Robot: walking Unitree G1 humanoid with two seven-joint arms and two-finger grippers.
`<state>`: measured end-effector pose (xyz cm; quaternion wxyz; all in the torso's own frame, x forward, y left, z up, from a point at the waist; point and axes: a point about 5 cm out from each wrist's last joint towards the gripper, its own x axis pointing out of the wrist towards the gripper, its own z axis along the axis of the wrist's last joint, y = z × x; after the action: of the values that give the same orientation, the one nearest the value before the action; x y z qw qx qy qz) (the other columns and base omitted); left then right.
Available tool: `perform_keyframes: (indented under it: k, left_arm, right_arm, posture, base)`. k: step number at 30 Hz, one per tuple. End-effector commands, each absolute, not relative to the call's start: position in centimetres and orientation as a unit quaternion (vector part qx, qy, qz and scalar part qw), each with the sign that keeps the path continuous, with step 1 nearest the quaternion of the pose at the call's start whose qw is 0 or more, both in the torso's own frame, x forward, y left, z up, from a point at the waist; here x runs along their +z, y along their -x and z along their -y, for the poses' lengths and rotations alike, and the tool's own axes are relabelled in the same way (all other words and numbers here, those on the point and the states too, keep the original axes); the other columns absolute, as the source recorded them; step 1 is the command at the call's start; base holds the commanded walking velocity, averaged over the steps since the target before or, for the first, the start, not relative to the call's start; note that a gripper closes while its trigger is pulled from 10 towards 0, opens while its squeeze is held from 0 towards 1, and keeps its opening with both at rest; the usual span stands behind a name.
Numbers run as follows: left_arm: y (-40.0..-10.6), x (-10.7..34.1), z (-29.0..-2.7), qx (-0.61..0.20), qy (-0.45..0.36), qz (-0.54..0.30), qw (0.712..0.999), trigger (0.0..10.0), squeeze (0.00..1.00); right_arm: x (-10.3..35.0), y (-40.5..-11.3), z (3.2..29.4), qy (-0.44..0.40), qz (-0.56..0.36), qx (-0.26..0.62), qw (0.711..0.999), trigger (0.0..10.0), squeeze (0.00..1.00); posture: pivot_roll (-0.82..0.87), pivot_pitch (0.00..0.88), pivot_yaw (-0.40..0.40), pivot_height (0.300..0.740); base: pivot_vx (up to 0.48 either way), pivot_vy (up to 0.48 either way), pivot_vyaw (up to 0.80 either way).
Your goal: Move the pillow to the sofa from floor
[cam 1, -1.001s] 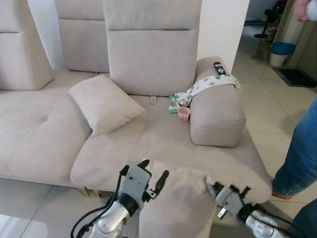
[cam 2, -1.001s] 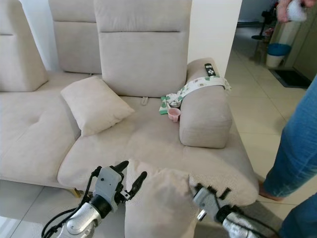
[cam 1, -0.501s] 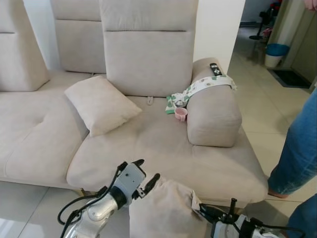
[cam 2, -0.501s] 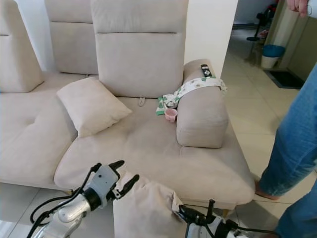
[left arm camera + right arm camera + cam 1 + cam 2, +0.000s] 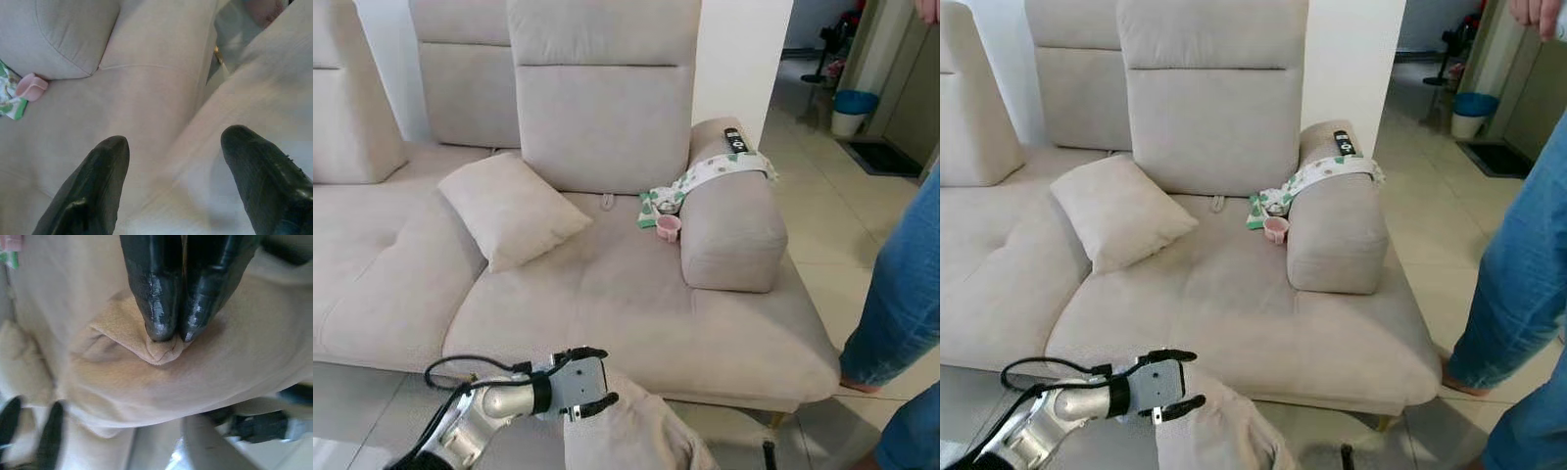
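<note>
The beige pillow (image 5: 628, 438) hangs low in front of the sofa (image 5: 636, 294), below the seat's front edge, and the eye views cut it off at the bottom. My left gripper (image 5: 591, 379) is open against the pillow's left upper side, its fingers (image 5: 110, 161) spread wide with the pillow (image 5: 264, 83) beside one of them. In the right wrist view my right gripper (image 5: 171, 335) is shut on a folded corner of the pillow (image 5: 146, 382).
A second beige pillow (image 5: 509, 208) lies on the sofa seat at the left. By the armrest (image 5: 732, 230) are a pink cup (image 5: 668, 226), a patterned cloth (image 5: 715, 171) and a remote (image 5: 734, 140). A person in blue jeans (image 5: 901, 294) stands at the right on the tile floor.
The pillow and both arms have sunk toward the bottom edge of the eye views. The left gripper has dropped a little at the seat's edge, still open beside the pillow.
</note>
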<state>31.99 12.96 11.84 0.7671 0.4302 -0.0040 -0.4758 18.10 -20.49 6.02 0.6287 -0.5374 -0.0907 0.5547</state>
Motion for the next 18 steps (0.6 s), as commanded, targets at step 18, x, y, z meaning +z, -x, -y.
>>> perform_keyframes:
  k: [18]
  left_arm:
    - [-32.3, 11.6, -14.3, -0.542, -0.615, -0.020, 0.573, 10.0, 0.00]
  right_arm:
    - [5.6, -17.1, 19.0, 0.535, 0.092, 0.581, 0.607, 0.0, 0.00]
  posture:
    - [0.03, 0.035, 0.038, 0.530]
  base:
    - [0.000, 0.000, 0.00]
